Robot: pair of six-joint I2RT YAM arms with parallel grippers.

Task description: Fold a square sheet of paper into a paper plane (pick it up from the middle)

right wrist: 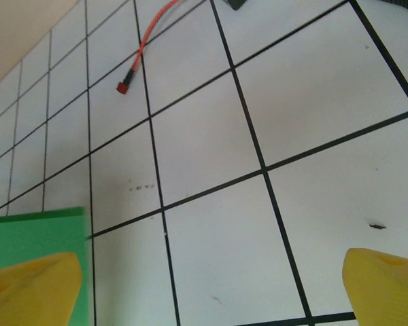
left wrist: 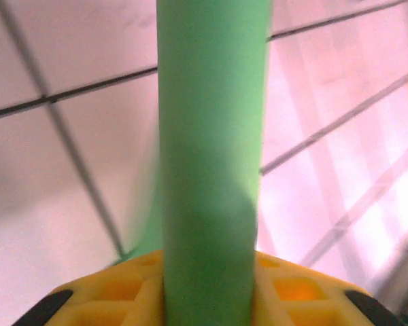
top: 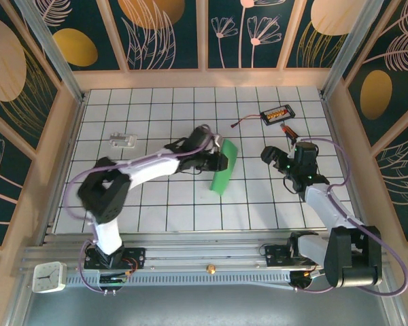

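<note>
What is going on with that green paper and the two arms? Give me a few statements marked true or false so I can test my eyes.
1. The green paper sits between the fingers of the left gripper. True.
2. The right gripper is holding the paper too. False: its fingers stand wide apart with nothing between them.
3. The paper lies flat as a full square. False: it is bent up into a narrow strip.
4. A small black box with orange parts lies well apart from the paper. True.
5. The red wire lies on top of the paper. False: the wire lies apart from it.
</note>
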